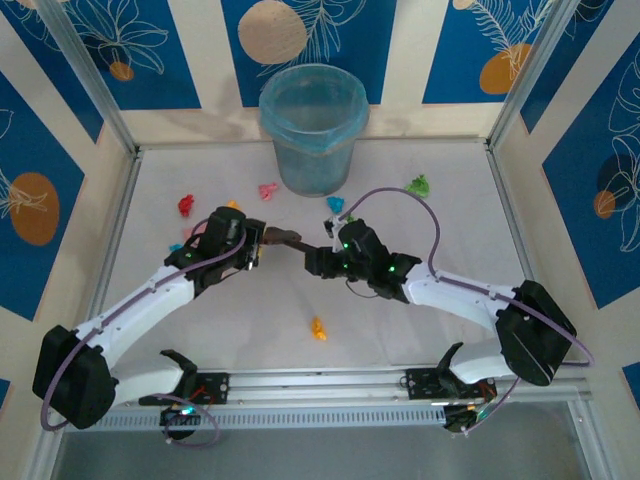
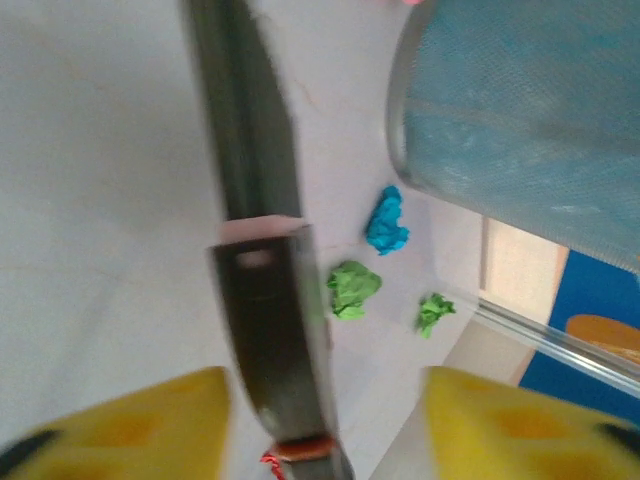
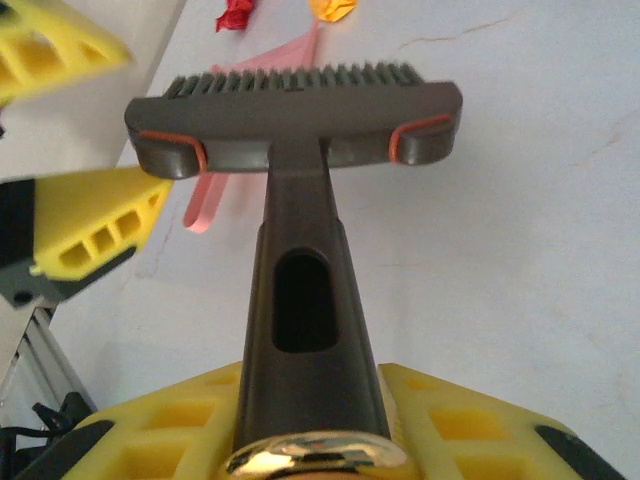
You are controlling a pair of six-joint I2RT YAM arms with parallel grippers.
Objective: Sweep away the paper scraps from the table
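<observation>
A dark grey brush (image 3: pixel 300 130) with orange trim is held by its handle (image 3: pixel 305 300) in my right gripper (image 3: pixel 310 392), which is shut on it; its bristles point at the table (image 3: pixel 520 230). My left gripper (image 2: pixel 325 405) stands open around the brush head (image 2: pixel 262 270), its yellow fingers (image 2: pixel 140 425) well apart. In the top view both grippers, left (image 1: pixel 255 243) and right (image 1: pixel 318 262), meet at the brush (image 1: pixel 286 238) mid-table. Paper scraps lie around: red (image 1: pixel 186 205), pink (image 1: pixel 268 190), cyan (image 1: pixel 336 205), green (image 1: pixel 419 185), orange (image 1: pixel 318 328).
A blue-lined bin (image 1: pixel 313 125) stands at the back centre of the table (image 1: pixel 420 300). A pink dustpan handle (image 3: pixel 208 195) lies to the left of the brush head. Cyan (image 2: pixel 387 222) and green (image 2: pixel 352 288) scraps lie near the bin (image 2: pixel 520 110). Aluminium rails edge the table.
</observation>
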